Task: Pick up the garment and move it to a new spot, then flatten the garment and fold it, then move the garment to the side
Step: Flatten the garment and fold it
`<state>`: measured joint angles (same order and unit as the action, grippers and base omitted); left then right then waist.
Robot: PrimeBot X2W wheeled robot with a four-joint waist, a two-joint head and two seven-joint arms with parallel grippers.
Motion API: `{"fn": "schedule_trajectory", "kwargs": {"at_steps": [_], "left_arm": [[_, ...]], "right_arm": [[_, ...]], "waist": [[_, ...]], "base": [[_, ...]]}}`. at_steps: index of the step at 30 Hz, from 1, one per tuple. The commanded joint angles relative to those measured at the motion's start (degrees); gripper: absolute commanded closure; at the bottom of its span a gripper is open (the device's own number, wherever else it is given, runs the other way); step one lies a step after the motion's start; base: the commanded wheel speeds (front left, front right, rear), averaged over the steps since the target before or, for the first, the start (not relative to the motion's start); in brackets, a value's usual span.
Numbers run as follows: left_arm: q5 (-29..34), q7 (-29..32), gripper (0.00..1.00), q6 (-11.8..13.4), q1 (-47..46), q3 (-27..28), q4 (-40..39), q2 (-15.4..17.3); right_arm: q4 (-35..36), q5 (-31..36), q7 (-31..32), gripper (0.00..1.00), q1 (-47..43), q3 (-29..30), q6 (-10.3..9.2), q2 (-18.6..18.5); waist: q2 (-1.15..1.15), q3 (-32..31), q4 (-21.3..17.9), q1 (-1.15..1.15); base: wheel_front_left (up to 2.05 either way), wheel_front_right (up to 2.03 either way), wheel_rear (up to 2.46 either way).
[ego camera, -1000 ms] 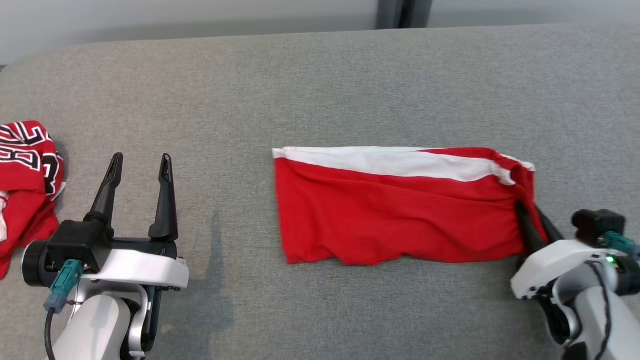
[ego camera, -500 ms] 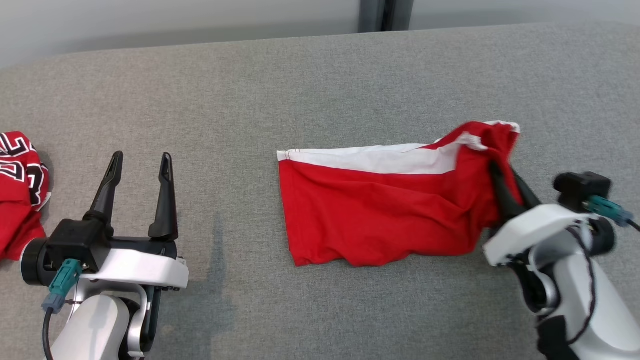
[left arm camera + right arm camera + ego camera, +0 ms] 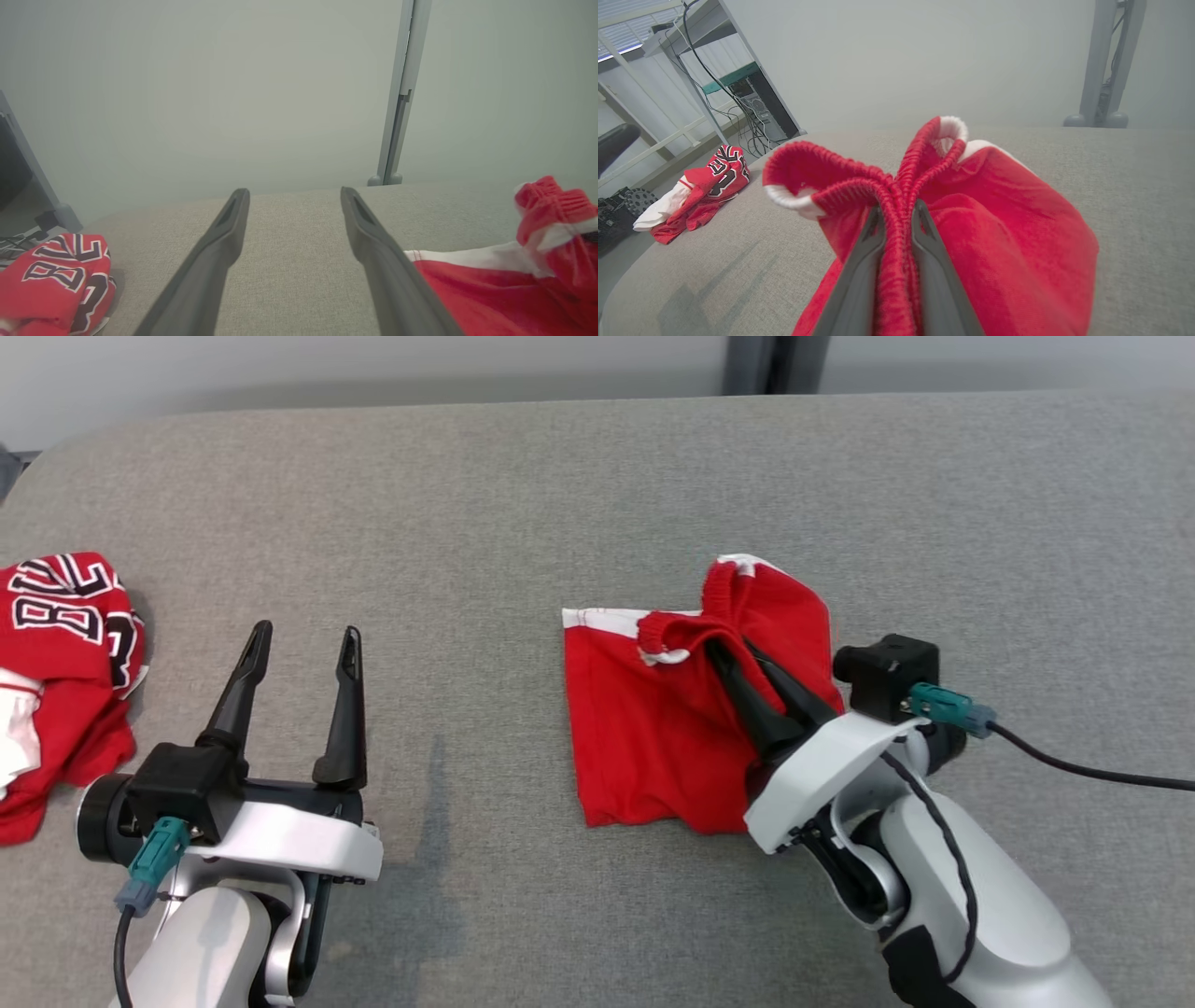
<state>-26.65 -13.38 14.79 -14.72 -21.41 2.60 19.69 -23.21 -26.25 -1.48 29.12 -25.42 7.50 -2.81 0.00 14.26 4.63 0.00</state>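
The garment (image 3: pixel 644 728) is a red piece of clothing with a white band and a ribbed elastic edge, lying on the grey padded table (image 3: pixel 523 495). My right gripper (image 3: pixel 724 649) is shut on its elastic edge (image 3: pixel 896 205), lifted and carried leftward over the rest of the cloth, so the right part doubles over. The garment's left end lies flat (image 3: pixel 472 289). My left gripper (image 3: pixel 301 637) hovers open and empty above the table, well to the left of the garment, its fingers (image 3: pixel 224 242) spread wide.
A second red garment with black and white lettering (image 3: pixel 61 663) lies crumpled at the table's left edge (image 3: pixel 705 186). A grey post (image 3: pixel 397 112) stands behind the table's far edge. Desks and cables (image 3: pixel 714 84) stand beyond the left end.
My right gripper has raised the garment's right end and swept it left over the lower layer, halving the visible width. The left arm has kept its pose; the head camera shifted slightly.
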Motion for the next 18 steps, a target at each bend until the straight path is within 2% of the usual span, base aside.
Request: {"fn": "schedule_trajectory", "kwargs": {"at_steps": [1, 11, 12, 13, 14, 15, 16, 18], "left_arm": [[0.25, -0.09, 0.0, -0.26, -1.15, -0.1, 0.24, 0.08], [0.38, -0.41, 0.0, -1.7, -2.79, -2.19, 1.79, -1.44], [0.37, -0.56, 0.0, -1.97, -2.97, -2.46, 2.23, -1.66], [0.37, -0.6, 0.0, -2.18, -3.15, -2.61, 2.43, -1.7], [0.39, -0.68, 0.0, -2.16, -3.36, -2.66, 2.57, -1.77], [0.43, -0.7, 0.0, -2.19, -3.53, -2.71, 2.7, -1.82], [0.44, -0.75, 0.0, -2.34, -3.67, -2.8, 2.86, -1.9], [0.48, -0.89, 0.0, -2.61, -3.83, -2.87, 3.13, -2.0]], "right_arm": [[-0.76, -0.22, -1.23, 1.0, 1.35, -0.86, -0.02, -0.29], [-10.88, 0.97, -6.47, 1.0, 5.96, -4.65, -0.02, -0.29], [-11.95, 0.06, -7.01, 0.67, 6.4, -5.79, -0.02, -0.21], [-12.18, -0.31, -7.34, 0.52, 6.6, -6.58, -0.02, -0.21], [-12.3, -0.87, -7.5, 0.22, 6.75, -7.41, -0.02, -0.23], [-12.49, -1.09, -7.76, 0.06, 6.94, -8.14, -0.02, -0.25], [-12.58, -1.4, -7.93, 0.0, 7.02, -8.85, -0.02, -0.28], [-12.61, -2.13, -8.2, 0.0, 6.8, -10.0, -0.02, -0.29]], "waist": [[0.0, 0.25, 0.59, 0.0], [0.0, 2.01, 3.38, 0.0], [0.0, 2.38, 3.67, 0.0], [0.0, 2.53, 3.76, 0.0], [0.0, 2.66, 3.83, 0.0], [0.0, 2.77, 3.85, 0.0], [0.0, 2.85, 3.85, 0.0], [0.0, 2.97, 3.75, 0.0]], "base": [[0.0, 0.0, 0.0], [0.0, 0.0, 0.0], [0.0, 0.0, 0.0], [0.0, 0.0, 0.0], [0.0, 0.0, 0.0], [0.0, 0.0, 0.0], [0.0, 0.0, 0.0], [0.0, 0.0, 0.0]]}}
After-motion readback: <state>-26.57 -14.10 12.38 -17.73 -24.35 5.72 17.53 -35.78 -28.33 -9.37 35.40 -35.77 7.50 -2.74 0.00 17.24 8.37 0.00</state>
